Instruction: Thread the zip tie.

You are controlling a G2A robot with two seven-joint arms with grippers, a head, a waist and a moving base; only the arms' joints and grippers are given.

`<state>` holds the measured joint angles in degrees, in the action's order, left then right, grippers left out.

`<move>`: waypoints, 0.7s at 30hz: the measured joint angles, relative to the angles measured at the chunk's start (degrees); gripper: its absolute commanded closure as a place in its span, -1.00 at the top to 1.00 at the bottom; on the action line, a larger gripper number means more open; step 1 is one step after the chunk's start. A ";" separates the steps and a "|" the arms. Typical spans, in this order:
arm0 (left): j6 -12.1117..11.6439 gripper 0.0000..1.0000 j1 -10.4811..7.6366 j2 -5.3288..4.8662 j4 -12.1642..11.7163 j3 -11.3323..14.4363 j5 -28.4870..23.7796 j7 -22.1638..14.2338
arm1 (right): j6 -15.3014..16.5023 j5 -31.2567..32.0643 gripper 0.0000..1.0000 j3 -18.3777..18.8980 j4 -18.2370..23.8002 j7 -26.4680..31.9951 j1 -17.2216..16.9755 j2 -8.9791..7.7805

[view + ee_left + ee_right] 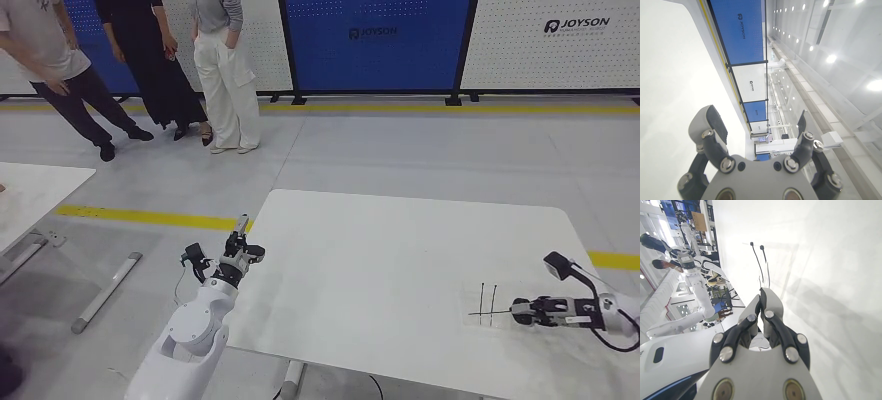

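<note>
Two black zip ties [488, 297] lie side by side on the white table [400, 260] near its right end, heads [751, 243] pointing away from my right gripper. A third black zip tie [488, 314] is held in the air crosswise over them, and its end runs into my right gripper [514, 311], which is shut on it. In the right wrist view a thin black tip [759, 280] sticks out from the closed right gripper [761, 290]. My left gripper [241, 228] is raised at the table's left edge, far from the ties. The left gripper [761, 123] is open and holds nothing.
The two loose zip ties rest on a faint rectangular patch [791, 256] of the tabletop. The table's near edge runs close to the right gripper. A second white table [30, 195] stands off to the left. Blue and white partition panels [380, 45] line the back.
</note>
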<state>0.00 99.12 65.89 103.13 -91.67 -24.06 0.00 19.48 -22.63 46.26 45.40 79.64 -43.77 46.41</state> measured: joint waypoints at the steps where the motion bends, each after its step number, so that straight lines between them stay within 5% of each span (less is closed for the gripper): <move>1: 0.00 1.00 0.00 0.00 0.00 0.00 0.00 0.00 | 0.00 -0.21 -1.00 0.17 0.16 0.00 -0.08 -0.12; 9: 0.00 1.00 0.00 0.00 0.00 0.00 0.00 0.00 | 0.00 -6.20 -1.00 4.30 4.74 0.00 -3.07 -2.11; 16: 0.00 1.00 0.00 0.00 0.00 0.00 0.00 0.00 | 0.00 -16.72 -1.00 12.92 13.95 0.00 -10.83 -4.99; 21: 0.00 1.00 0.00 0.00 0.00 0.00 0.00 0.00 | 0.00 -17.08 -1.00 13.74 16.20 0.00 -12.30 -5.49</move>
<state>0.00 99.12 65.89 103.13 -91.67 -24.06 0.00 19.48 -39.71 60.00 61.60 79.64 -56.07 40.92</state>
